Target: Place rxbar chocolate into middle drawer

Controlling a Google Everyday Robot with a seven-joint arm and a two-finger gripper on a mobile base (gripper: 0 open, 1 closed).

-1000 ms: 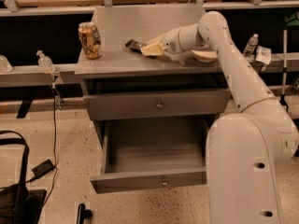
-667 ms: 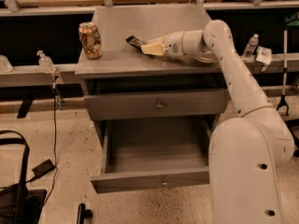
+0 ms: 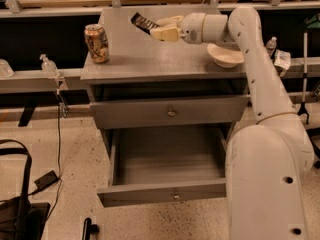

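A: Camera view. Where is the rxbar chocolate [image 3: 141,21] sitting?
B: It is sticking out of the gripper [image 3: 157,28], over the back part of the bench [image 3: 150,64]. It is a small flat bar in a dark brown-black wrapper, with pale lettering showing as streaks. It is tilting, with the free end pointing up and left. No part is touching the top.

A: Gripper state?
B: The cream fingers are pinching the bar's right end. The white arm [image 3: 260,84] is reaching in from the right, across the bench.

A: Middle drawer?
B: The middle drawer [image 3: 150,192] is standing pulled out, below the bar and well apart from it. It is grey metal, a shallow box with a plain flat front and a small round centre knob, matte inside. The upper drawer [image 3: 200,111] is sitting shut above it, same grey, same knob.

A: Anything crowding?
B: An orange-patterned drink can [image 3: 96,43] is standing upright near the bench's left front edge, apart from the bar. A pale round bowl [image 3: 226,56] is sitting at the right, partly behind the arm. The robot's white body [image 3: 265,184] is covering the open drawer's right front corner.

A: Off the bench?
B: A clear pump bottle [image 3: 50,66] is standing on the ledge at left. A black bag [image 3: 15,214] and a cable [image 3: 59,134] are lying against the speckled floor [image 3: 75,149].
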